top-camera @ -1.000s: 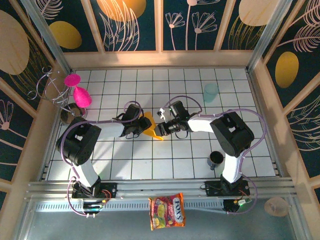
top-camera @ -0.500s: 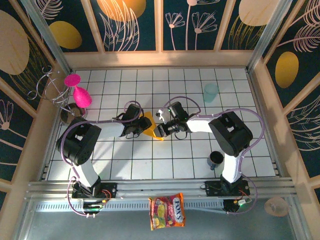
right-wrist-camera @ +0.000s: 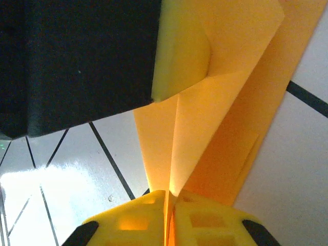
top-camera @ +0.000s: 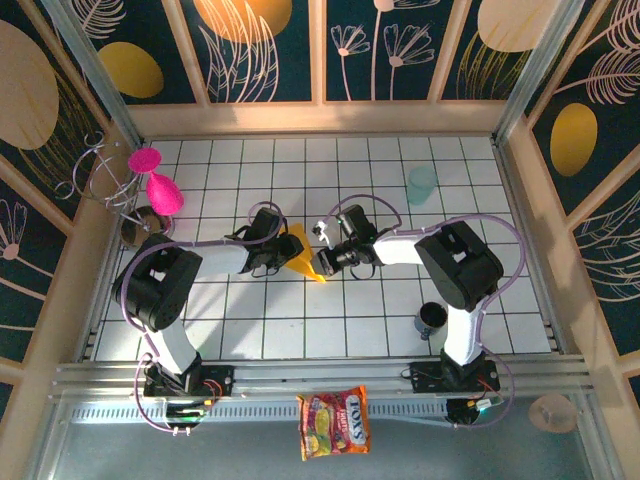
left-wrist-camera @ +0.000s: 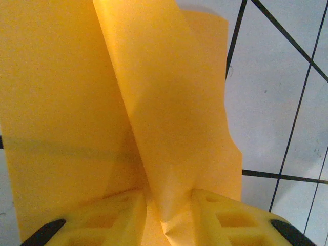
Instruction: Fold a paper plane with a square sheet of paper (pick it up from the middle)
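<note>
From above, the right tool (top-camera: 322,262) is now sitting as close to the left tool (top-camera: 283,254) as a second ago, with the sheet of paper (top-camera: 300,256) standing between them on the tabletop (top-camera: 400,310). Left wrist view — its pads (left-wrist-camera: 113,220) are parted around a raised flap. Right wrist view — its pads (right-wrist-camera: 133,218) are now pinching a crease, so a fold is probably being pressed.

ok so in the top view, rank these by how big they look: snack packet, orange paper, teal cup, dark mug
1. snack packet, largest
2. orange paper
3. teal cup and dark mug, too alike to rank
</note>
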Tool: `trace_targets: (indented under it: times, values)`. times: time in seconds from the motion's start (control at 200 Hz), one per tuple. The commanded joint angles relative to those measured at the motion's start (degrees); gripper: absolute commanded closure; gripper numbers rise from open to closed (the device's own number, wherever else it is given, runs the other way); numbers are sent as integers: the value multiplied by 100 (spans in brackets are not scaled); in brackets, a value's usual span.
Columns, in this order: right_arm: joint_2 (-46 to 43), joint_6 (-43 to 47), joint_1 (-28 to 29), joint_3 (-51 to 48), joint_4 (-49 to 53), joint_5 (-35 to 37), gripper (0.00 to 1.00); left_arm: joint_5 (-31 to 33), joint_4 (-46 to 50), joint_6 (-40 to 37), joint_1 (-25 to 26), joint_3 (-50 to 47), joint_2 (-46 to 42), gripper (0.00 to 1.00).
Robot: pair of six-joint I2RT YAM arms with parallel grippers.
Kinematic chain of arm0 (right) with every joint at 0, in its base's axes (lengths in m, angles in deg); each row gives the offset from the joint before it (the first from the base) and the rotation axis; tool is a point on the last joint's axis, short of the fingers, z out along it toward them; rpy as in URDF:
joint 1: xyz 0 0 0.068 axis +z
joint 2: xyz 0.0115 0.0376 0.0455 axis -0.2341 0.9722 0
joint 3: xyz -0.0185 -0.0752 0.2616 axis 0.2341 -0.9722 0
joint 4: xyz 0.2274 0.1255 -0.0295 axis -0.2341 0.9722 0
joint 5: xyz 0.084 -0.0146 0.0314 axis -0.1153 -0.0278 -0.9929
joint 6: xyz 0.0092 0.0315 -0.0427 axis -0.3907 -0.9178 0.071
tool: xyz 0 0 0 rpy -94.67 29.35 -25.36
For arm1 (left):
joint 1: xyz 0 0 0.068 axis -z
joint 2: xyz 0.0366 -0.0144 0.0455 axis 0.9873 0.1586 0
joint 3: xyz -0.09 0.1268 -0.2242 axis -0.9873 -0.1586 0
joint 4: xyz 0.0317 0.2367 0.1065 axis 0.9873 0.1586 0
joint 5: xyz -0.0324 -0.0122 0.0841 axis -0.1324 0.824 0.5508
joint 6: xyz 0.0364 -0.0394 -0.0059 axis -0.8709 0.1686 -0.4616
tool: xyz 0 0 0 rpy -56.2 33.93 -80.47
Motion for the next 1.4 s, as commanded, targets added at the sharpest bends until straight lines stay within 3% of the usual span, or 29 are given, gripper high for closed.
trace_targets:
  times: [0.0, 0.22, 0.34, 0.44, 0.621, 0.851, 1.397]
  values:
    - [109, 36, -65, -114, -98, -338, 92, 428, 733, -81, -33, -56, -92, 68]
    - [209, -80, -101, -10, 102, -541, 96, 533, 334, -83, -25, -150, -854, 61]
    - [315, -152, -101, 54, 237, -592, 96, 606, -2, -17, -32, -427, -1135, 61]
    - [406, -233, -112, 81, 306, -614, 96, 309, -485, 36, -29, -656, -1230, 64]
    - [460, -515, -224, 51, 182, -784, 97, -347, -1417, 211, -30, -992, -1081, 73]
    - [436, -865, -389, -146, -228, -1136, 97, -719, -2059, 280, -24, -1121, -743, 80]
    - [662, -1449, -609, -368, -744, -1654, 97, -1195, -2538, 285, -27, -1148, -382, 84]
